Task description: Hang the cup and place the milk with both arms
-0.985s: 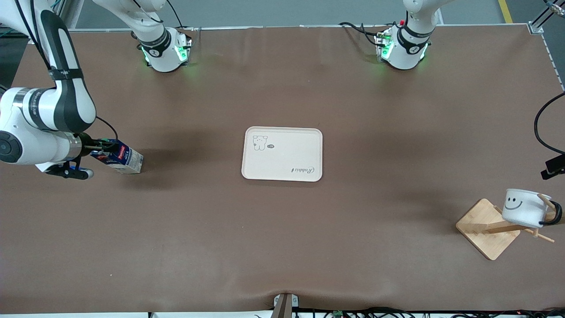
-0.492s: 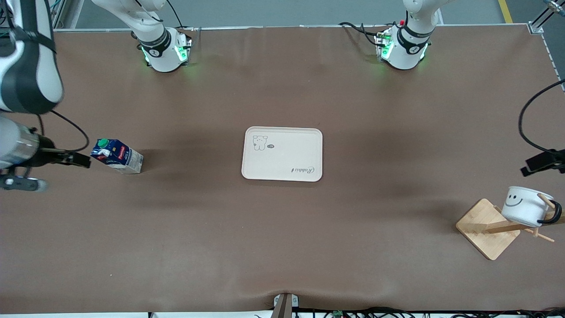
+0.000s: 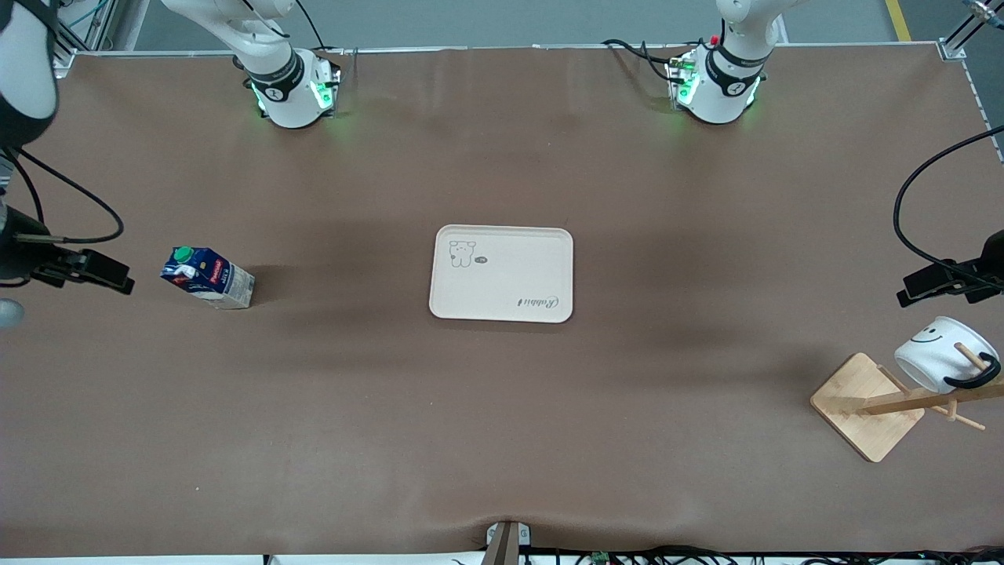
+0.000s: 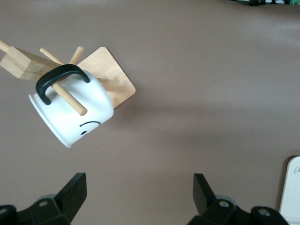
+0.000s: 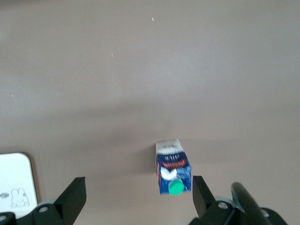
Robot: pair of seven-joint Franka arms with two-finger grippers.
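The right arm's black two-finger gripper (image 3: 118, 276) is hovering over the brown table (image 3: 502, 439) at the right arm's end, its fingers (image 5: 75, 194) spread wide in the right wrist view and gripping nothing. Just beside it, the small dark blue milk carton with a round green cap (image 3: 207, 278) is standing on the table, seemingly upright, though the high camera angle is making its tilt hard to judge; it is sitting apart from the gripper. In the right wrist view the carton (image 5: 172, 166) is appearing between the two spread fingers but well below them.

At the middle of the table a cream rectangular tray with a small cartoon print (image 3: 502, 235) is lying flat and is carrying nothing.

Toward the left arm's end, a light wooden stand with a square base and thin pegs (image 3: 867, 408) is resting on the table nearer the front camera than the tray. The small white mug with a black loop handle and a black smiley face (image 3: 937, 362) is hanging tilted on it, a peg passing through the handle (image 4: 62, 79). The left arm's black gripper (image 3: 914, 289) is hovering over the table near the stand, its fingers (image 4: 201, 192) wide apart and empty.
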